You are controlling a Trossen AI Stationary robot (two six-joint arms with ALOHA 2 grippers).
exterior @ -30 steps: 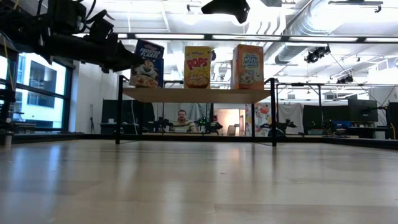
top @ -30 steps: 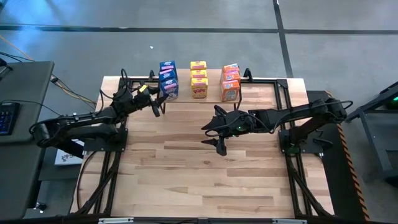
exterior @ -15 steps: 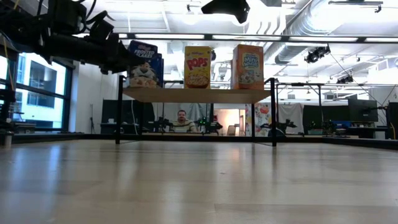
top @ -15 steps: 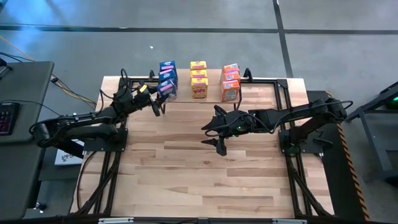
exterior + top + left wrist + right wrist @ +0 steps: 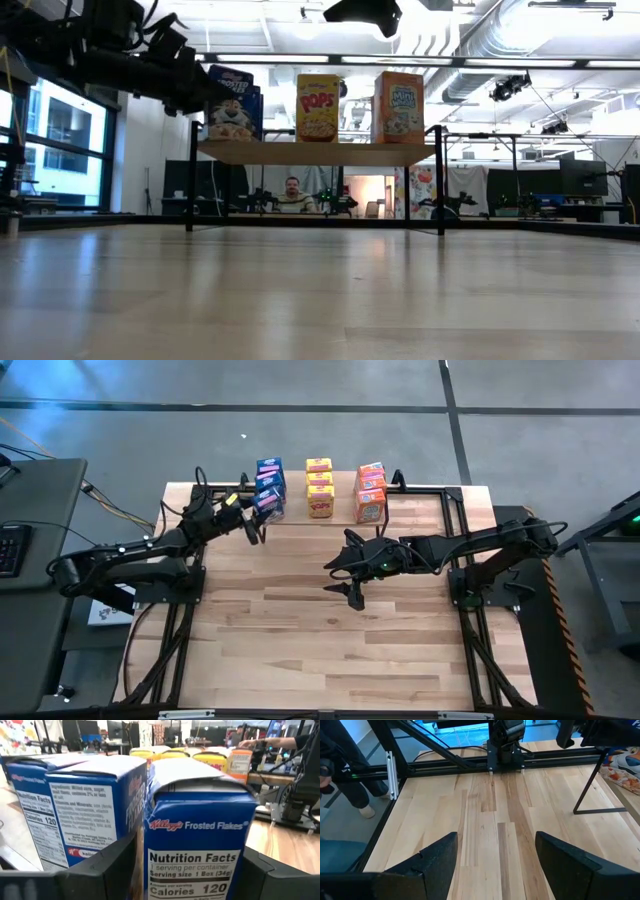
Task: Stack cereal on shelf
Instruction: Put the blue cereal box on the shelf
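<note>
Item: my work surface (image 5: 300, 630), pale wood planks with a black metal frame along its edges; the near half lies bare, with wide room to move. Item: shelf (image 5: 320, 152), a thin light plank on slim black legs (image 5: 191, 180) at the far edge, open space beneath it. Item: cereal boxes, small printed cardboard, in three rows on the shelf: blue (image 5: 270, 485), yellow (image 5: 319, 486), orange (image 5: 370, 492). Item: left gripper (image 5: 252, 518), at the front blue box (image 5: 197, 835); my left wrist view shows its fingers (image 5: 100, 870) spread either side of that box, close to its sides; I cannot tell whether they press it. That view reads "Frosted Flakes" and the nutrition panel, which the high view does not resolve. Item: right gripper (image 5: 352, 582), hovering over mid-surface, well apart from the shelf, fingers (image 5: 432, 857) wide apart and holding nothing. The low view shows the box fronts and a seated person (image 5: 292, 192) in the room behind.
</note>
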